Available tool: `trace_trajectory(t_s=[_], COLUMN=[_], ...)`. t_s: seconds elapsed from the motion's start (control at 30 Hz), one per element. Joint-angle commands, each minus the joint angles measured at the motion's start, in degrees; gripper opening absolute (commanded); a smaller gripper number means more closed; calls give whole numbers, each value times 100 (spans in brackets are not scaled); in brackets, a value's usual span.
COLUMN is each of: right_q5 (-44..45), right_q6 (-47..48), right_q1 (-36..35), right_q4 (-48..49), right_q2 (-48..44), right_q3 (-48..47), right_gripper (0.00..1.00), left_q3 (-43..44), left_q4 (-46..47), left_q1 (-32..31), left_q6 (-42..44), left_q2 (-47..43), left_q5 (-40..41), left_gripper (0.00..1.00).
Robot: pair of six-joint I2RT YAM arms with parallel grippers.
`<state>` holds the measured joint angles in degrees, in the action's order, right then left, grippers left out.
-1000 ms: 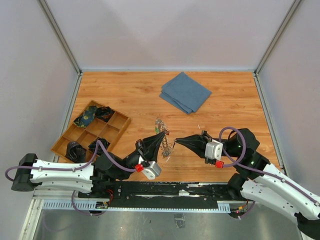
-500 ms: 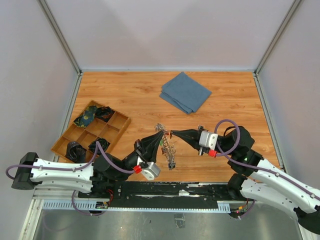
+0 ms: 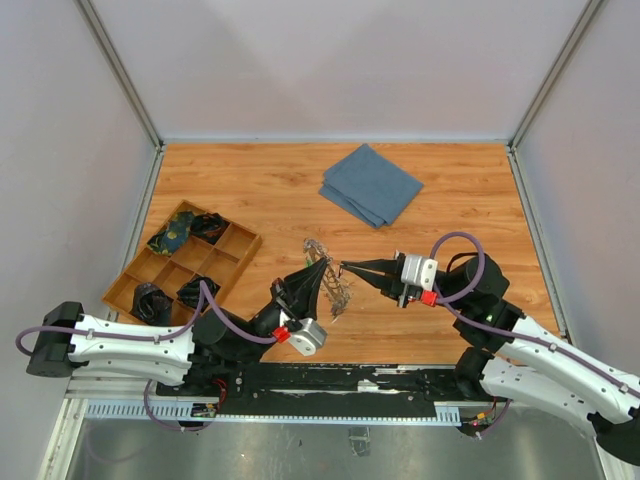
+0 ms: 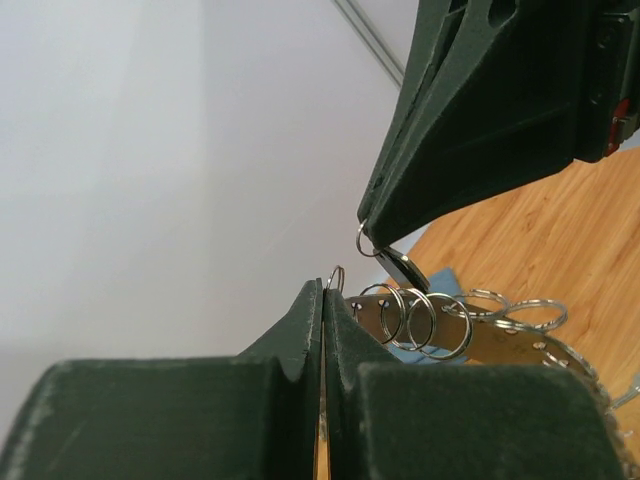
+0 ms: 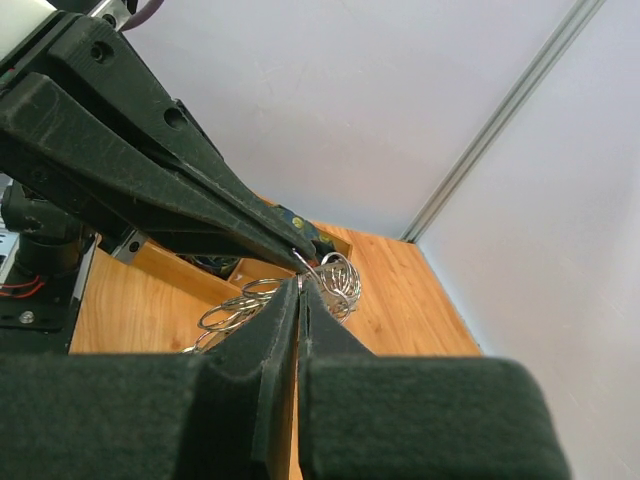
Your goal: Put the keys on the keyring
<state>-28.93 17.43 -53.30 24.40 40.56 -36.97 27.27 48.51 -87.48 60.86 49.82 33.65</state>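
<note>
Above the wooden table my left gripper [image 3: 320, 264] is shut on the keyring [image 3: 335, 288], a silvery flat band with several small split rings hanging from it. In the left wrist view a thin ring wire pokes out of the shut left gripper [image 4: 323, 290], and the keyring [image 4: 500, 345] trails off to the right. My right gripper [image 3: 345, 266] is shut on a key [image 4: 400, 268] by its small ring, tip to tip with the left one. From the right wrist view, the right gripper [image 5: 299, 285] touches the keyring [image 5: 340, 280] just under the left fingers [image 5: 200, 190].
A folded blue cloth [image 3: 371, 184] lies at the back of the table. A wooden compartment tray [image 3: 237, 240] with dark items [image 3: 150, 298] stands at the left. Grey walls close in three sides.
My right gripper has moved left and slightly away from the bases until its tip meets the left gripper's tip. The keyring swung a little. Both grippers stayed shut.
</note>
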Motion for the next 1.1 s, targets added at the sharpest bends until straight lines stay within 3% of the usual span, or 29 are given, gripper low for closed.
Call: trace_trajectory(t_s=[0.0, 1.07], right_q5=[20, 379], right_q6=[-299, -599], right_q1=[-111, -152], right_q4=[306, 639], right_q2=[34, 347], right_q3=[-203, -212], right_gripper=[1, 1], left_q3=[172, 161], left_q4=[631, 598], left_q1=[-76, -72], left_q6=[-6, -107], left_q2=[-33, -7], left_q5=[38, -55], left_gripper=[1, 1])
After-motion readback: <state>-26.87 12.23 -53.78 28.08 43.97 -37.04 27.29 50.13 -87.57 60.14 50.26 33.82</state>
